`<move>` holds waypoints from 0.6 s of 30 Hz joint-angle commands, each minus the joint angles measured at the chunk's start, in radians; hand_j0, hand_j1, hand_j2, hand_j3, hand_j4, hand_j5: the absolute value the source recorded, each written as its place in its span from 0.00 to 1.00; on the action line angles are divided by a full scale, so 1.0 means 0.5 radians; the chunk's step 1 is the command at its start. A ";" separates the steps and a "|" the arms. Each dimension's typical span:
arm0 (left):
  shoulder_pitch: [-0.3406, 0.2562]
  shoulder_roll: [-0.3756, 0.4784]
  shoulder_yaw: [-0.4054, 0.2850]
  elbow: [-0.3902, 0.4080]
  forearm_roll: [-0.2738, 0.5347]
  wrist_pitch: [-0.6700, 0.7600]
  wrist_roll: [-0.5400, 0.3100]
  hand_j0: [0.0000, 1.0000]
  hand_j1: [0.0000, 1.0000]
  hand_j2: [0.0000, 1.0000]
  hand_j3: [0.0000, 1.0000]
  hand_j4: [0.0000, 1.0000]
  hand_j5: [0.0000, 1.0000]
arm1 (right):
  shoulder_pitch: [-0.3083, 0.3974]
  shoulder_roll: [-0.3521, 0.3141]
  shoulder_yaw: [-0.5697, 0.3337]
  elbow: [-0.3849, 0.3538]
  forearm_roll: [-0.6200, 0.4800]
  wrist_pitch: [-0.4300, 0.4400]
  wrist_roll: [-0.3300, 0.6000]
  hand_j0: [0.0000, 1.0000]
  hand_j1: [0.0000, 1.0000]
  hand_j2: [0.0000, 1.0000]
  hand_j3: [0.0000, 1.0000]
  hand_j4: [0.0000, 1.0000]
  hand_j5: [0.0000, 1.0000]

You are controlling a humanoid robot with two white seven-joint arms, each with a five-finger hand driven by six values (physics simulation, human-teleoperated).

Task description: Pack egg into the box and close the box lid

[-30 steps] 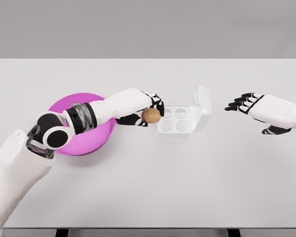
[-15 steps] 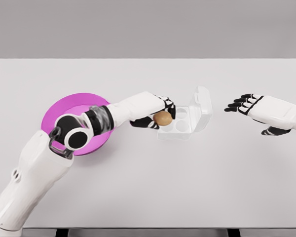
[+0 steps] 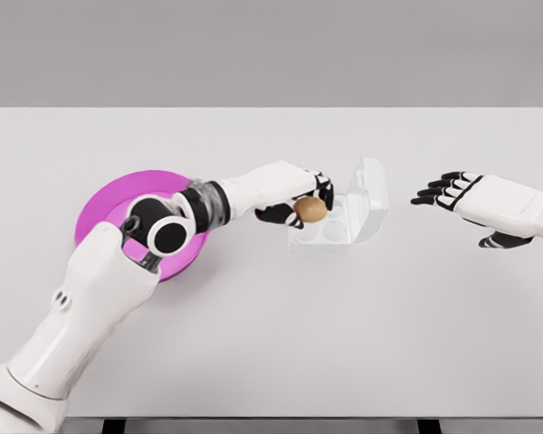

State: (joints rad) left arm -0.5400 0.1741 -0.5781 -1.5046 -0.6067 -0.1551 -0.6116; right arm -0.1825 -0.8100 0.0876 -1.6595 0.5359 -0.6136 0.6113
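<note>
A brown egg (image 3: pixel 310 209) is held in my left hand (image 3: pixel 300 201), whose black fingers curl around it. The egg hangs over the left side of the clear egg box (image 3: pixel 328 231), above its near-left and far-left cups. The box's lid (image 3: pixel 371 194) stands open, tilted up on the right side. My right hand (image 3: pixel 452 192) hovers to the right of the box, fingers spread, holding nothing.
A magenta bowl (image 3: pixel 104 203) sits at the left, partly hidden by my left forearm and elbow. The white table (image 3: pixel 344 344) stretches wide toward the front and right.
My left hand has carried the egg rightward from beside the bowl to over the box's left cups. The right hand has barely moved.
</note>
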 commanded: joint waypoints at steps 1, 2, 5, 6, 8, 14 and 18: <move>0.000 -0.035 -0.016 0.061 0.002 -0.003 0.002 0.31 0.31 0.31 0.31 0.31 0.31 | 0.000 -0.003 0.000 -0.001 -0.010 0.005 -0.001 1.00 1.00 1.00 1.00 1.00 1.00; 0.000 -0.035 -0.016 0.064 0.002 0.000 0.002 0.31 0.31 0.31 0.31 0.31 0.31 | 0.000 -0.003 0.000 0.002 -0.010 0.005 -0.001 1.00 1.00 1.00 1.00 1.00 1.00; -0.028 -0.060 -0.031 0.116 -0.002 -0.015 0.002 0.31 0.31 0.31 0.31 0.31 0.31 | 0.000 -0.003 0.000 0.006 -0.010 0.005 -0.001 1.00 1.00 1.00 1.00 1.00 1.00; -0.034 -0.063 -0.034 0.116 -0.002 -0.043 0.002 0.31 0.31 0.31 0.31 0.31 0.31 | 0.000 -0.003 0.000 0.006 -0.010 0.005 -0.001 1.00 1.00 1.00 1.00 1.00 1.00; -0.043 -0.069 -0.037 0.119 -0.002 -0.061 0.002 0.31 0.31 0.31 0.31 0.31 0.31 | 0.000 -0.003 0.000 0.006 -0.010 0.005 -0.001 1.00 1.00 1.00 1.00 1.00 1.00; -0.086 -0.094 -0.046 0.205 0.002 -0.104 0.002 0.32 0.32 0.32 0.32 0.32 0.32 | 0.000 -0.003 0.000 0.006 -0.010 0.005 -0.001 1.00 1.00 1.00 1.00 1.00 1.00; -0.086 -0.109 -0.046 0.205 -0.005 -0.104 0.002 0.33 0.33 0.33 0.33 0.33 0.33 | 0.000 -0.003 0.000 0.006 -0.010 0.005 -0.001 1.00 1.00 1.00 1.00 1.00 1.00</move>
State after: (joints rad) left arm -0.5829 0.1228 -0.6019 -1.4042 -0.6124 -0.2063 -0.6115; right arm -0.1825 -0.8104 0.0876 -1.6565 0.5360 -0.6136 0.6113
